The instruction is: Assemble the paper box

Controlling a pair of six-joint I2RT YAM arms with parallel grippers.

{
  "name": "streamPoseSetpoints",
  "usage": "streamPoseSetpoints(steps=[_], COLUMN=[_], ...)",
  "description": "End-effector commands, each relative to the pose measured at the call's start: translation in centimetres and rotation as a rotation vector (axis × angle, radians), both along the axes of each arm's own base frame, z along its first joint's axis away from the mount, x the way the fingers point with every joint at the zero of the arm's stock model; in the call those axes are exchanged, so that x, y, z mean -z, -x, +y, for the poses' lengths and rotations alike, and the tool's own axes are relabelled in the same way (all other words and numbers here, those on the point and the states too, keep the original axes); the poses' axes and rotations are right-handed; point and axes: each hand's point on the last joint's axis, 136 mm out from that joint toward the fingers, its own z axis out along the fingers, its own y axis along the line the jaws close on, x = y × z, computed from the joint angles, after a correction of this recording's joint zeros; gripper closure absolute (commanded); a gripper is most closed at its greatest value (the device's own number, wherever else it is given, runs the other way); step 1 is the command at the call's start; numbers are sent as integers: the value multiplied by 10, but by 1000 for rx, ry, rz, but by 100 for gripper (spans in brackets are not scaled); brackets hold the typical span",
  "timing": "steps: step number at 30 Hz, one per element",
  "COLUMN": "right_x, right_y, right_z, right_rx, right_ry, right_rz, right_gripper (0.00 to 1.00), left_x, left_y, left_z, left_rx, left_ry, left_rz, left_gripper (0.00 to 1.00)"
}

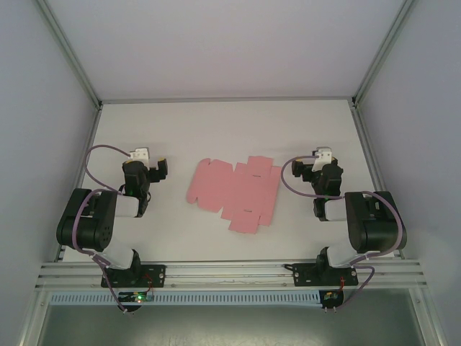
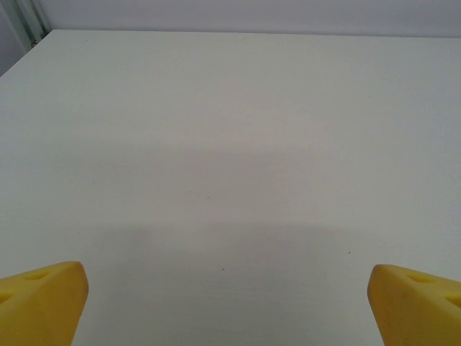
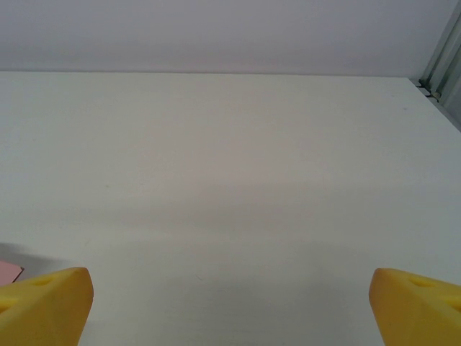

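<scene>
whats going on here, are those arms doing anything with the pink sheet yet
Nothing is being handled yet. The paper box is a flat, unfolded pink die-cut sheet lying on the white table between the two arms. The left gripper and the right gripper are both open and empty, one on each side of the sheet and apart from it. No flap is folded, so assembly has not begun.

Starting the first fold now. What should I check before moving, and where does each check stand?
1. Left tool open, holding nothing: ok.
2. Right tool open, holding nothing: ok.
3. Paper box lying flat and unfolded on the table between the arms: ok.
4. Both tools apart from the paper box: ok.
5. Fold lines and slots readable from above: cannot tell.
</scene>
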Motion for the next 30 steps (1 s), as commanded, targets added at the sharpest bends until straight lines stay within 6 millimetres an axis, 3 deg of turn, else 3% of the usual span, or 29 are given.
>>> streamPoseSetpoints(steps=[1,5,10,14,20,25,30], right_x=[-22,-35,-56,-70,-80,-70,-35], right_y=[-8,-6,2,12,26,40,52], right_z=[-2,-3,4,15,47,88,130], right_rx=[22,44,76,103,35,-71,-170], right_ry=[21,33,30,-11,-137,-193,-184], right_rz=[-28,-27,27,72,191,280,427], right_gripper=[2,2,2,2,2,7,11], left_x=[-5,-17,-26,-33,-81,-62,-37], left_y=[-1,-3,-2,-3,6,23,38], left_z=[5,10,2,-26,-45,-72,-113], left_rx=[-6,-40,-21,110,120,152,281], left_ry=[-13,-14,63,87,308,483,572], left_rz=[-10,2,152,222,171,297,424], left_gripper=[0,0,0,0,0,0,0])
